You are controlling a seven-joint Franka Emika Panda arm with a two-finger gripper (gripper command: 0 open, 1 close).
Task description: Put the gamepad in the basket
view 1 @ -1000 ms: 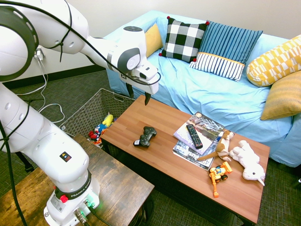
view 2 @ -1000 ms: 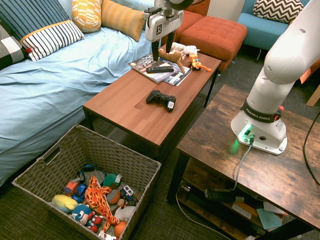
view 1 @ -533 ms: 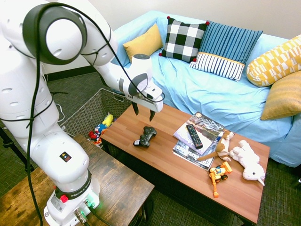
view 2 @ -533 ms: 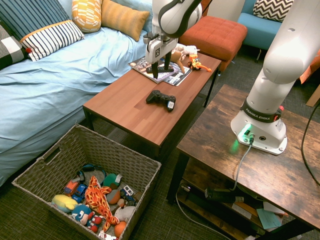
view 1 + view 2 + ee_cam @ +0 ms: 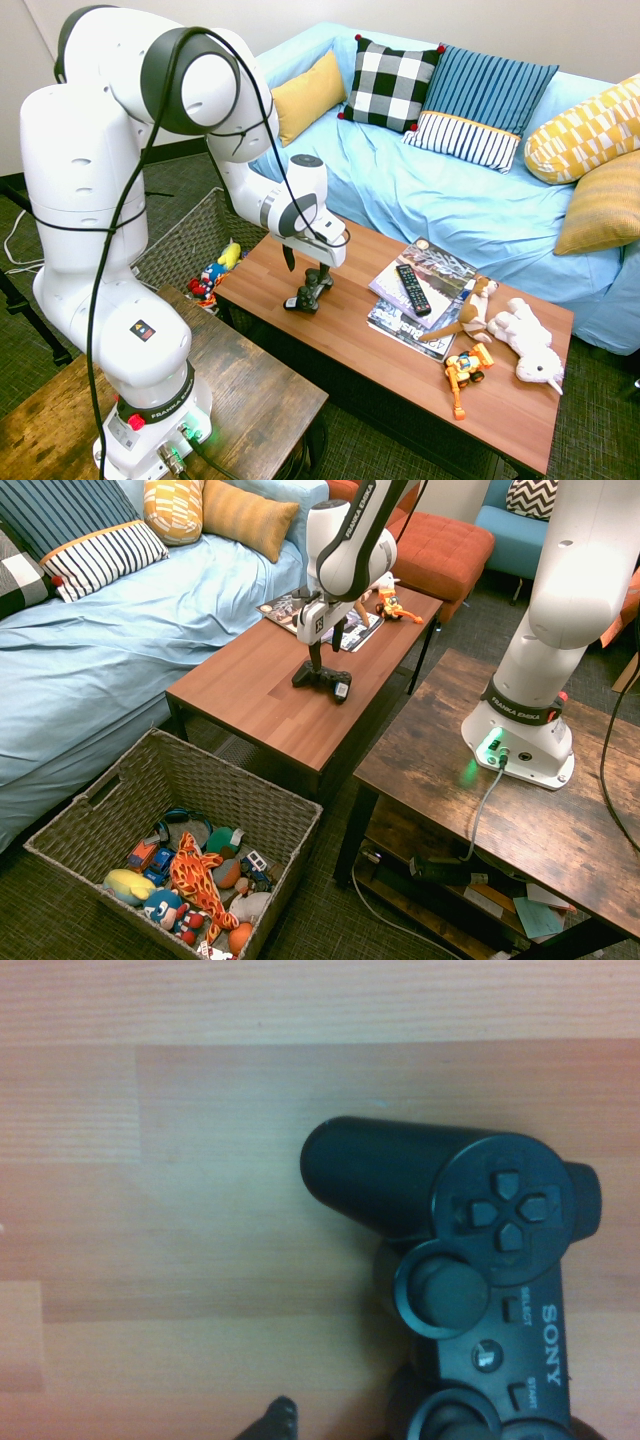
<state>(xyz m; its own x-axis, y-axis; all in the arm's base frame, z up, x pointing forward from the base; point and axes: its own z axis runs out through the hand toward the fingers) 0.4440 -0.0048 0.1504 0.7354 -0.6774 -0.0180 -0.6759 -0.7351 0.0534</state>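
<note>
The black gamepad (image 5: 308, 290) (image 5: 322, 678) lies flat on the wooden coffee table (image 5: 350, 345) (image 5: 250, 695), near the table end closest to the basket. My gripper (image 5: 306, 270) (image 5: 323, 655) points straight down just above it, open, with a finger on either side of the controller's body and nothing held. The wrist view shows the gamepad (image 5: 470, 1260) from close by, with its d-pad and one thumbstick. The grey wicker basket (image 5: 185, 235) (image 5: 235, 785) stands on the floor beyond that table end, with several toys in it.
A black remote (image 5: 412, 288) lies on magazines (image 5: 395, 320) mid-table. Plush animals (image 5: 525, 340) and a toy excavator (image 5: 465, 370) sit at the far end. The blue sofa (image 5: 450, 200) runs behind the table, and a dark wooden side table (image 5: 500, 810) is close by.
The arm has swung down toward the table. The gripper dropped from well above the table's end to just over the gamepad, staying open. The gamepad has not moved.
</note>
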